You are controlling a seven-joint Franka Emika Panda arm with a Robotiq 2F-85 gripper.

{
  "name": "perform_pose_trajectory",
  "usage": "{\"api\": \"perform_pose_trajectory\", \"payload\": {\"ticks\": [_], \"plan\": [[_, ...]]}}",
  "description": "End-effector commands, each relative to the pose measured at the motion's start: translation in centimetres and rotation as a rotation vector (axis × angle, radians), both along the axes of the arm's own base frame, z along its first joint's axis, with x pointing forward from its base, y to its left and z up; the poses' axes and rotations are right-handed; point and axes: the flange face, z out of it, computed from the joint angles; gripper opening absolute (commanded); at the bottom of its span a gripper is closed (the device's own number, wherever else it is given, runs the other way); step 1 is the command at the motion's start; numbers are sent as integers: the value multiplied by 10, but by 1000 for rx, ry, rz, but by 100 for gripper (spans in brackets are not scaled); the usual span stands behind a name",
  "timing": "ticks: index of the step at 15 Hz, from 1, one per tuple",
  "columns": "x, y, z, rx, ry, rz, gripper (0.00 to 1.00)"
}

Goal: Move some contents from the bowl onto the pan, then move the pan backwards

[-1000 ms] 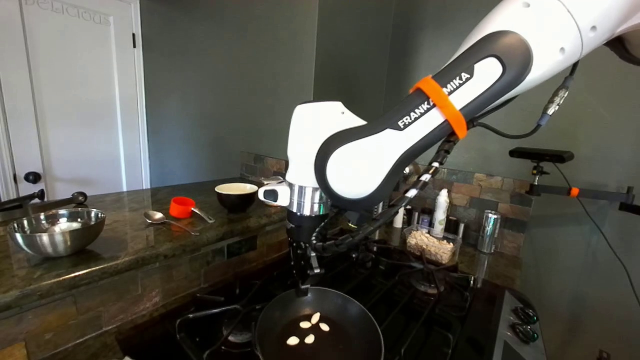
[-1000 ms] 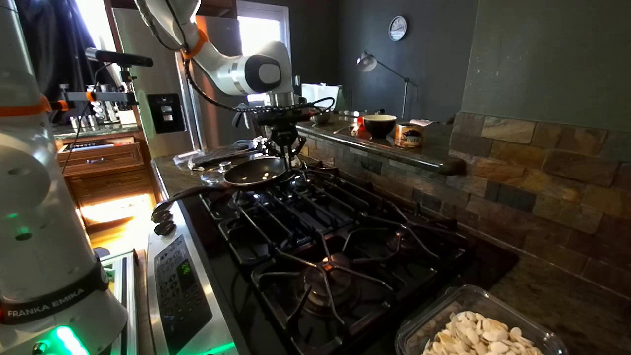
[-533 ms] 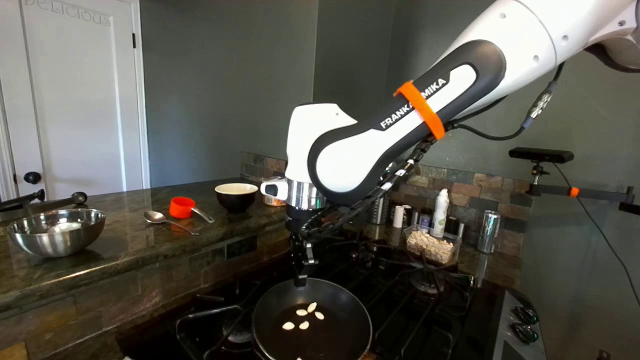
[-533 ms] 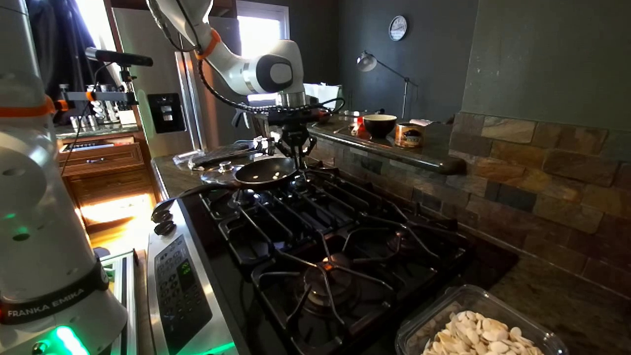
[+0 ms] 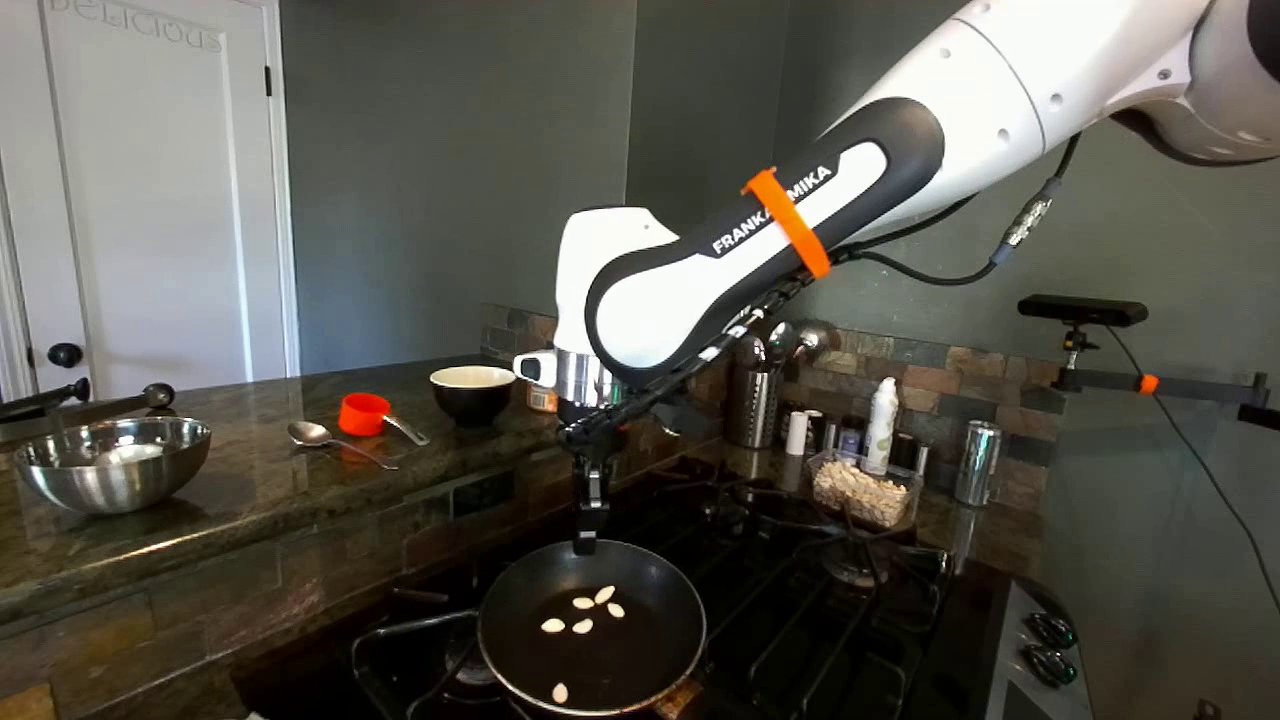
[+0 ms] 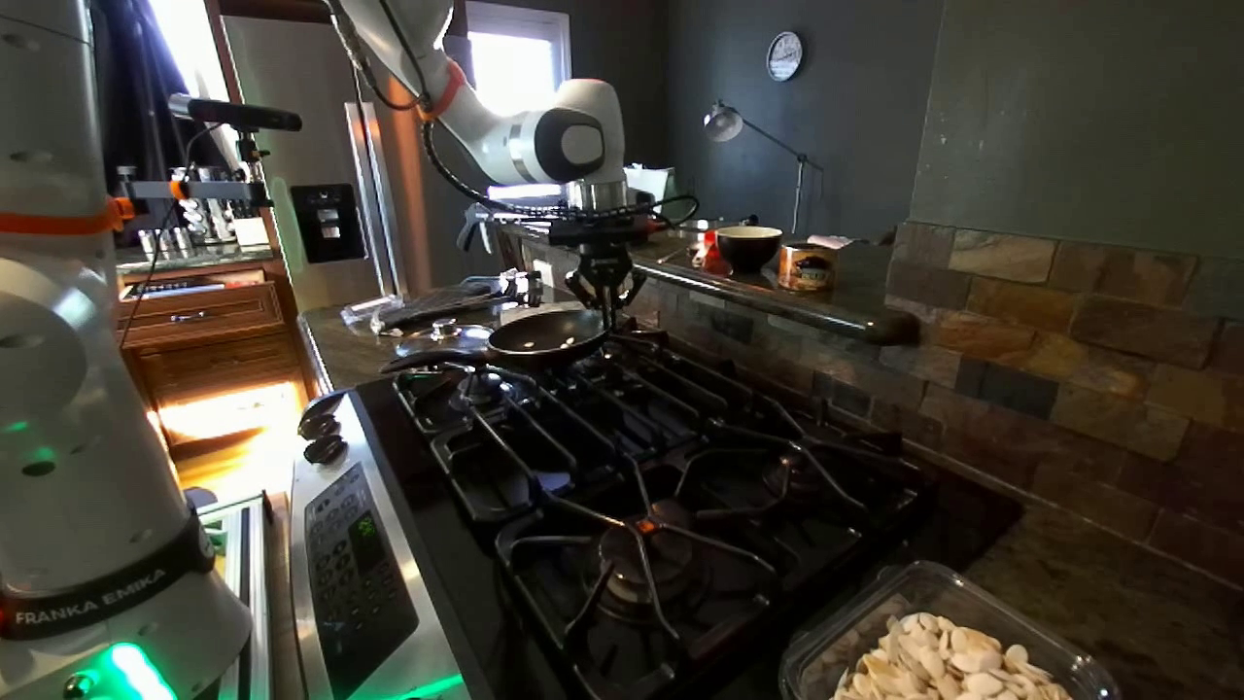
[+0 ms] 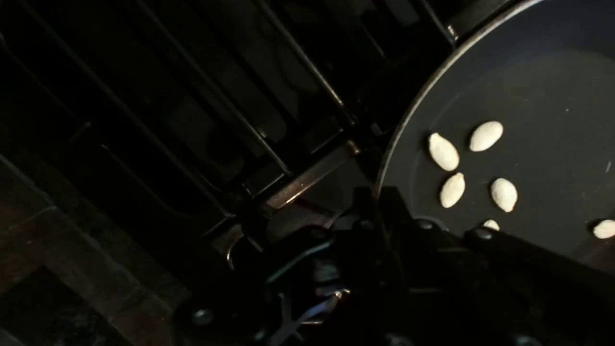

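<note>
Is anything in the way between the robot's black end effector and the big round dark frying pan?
Nothing visible: in the wrist view, the black two-fingered end effector grips the rim of the round dark metal frying pan. The small pale oval seeds lie inside it, away from the grip.

Round dark frying pan I hold by its rim, handle opposite, over the stove, six pale oval seeds inside, five bunched, one apart near the edge, low clear tub heaped with more seeds, beside the stove
</note>
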Motion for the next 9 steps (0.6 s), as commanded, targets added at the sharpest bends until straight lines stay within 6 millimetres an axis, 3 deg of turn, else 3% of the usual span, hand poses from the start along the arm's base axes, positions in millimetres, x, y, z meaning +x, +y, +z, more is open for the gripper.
{"api": "perform_pose_trajectory", "payload": {"ticks": [1,9], "plan": [[21,3,-7,-3,1,-59,2],[41,4,-10,21,-23,-160,2]]}}
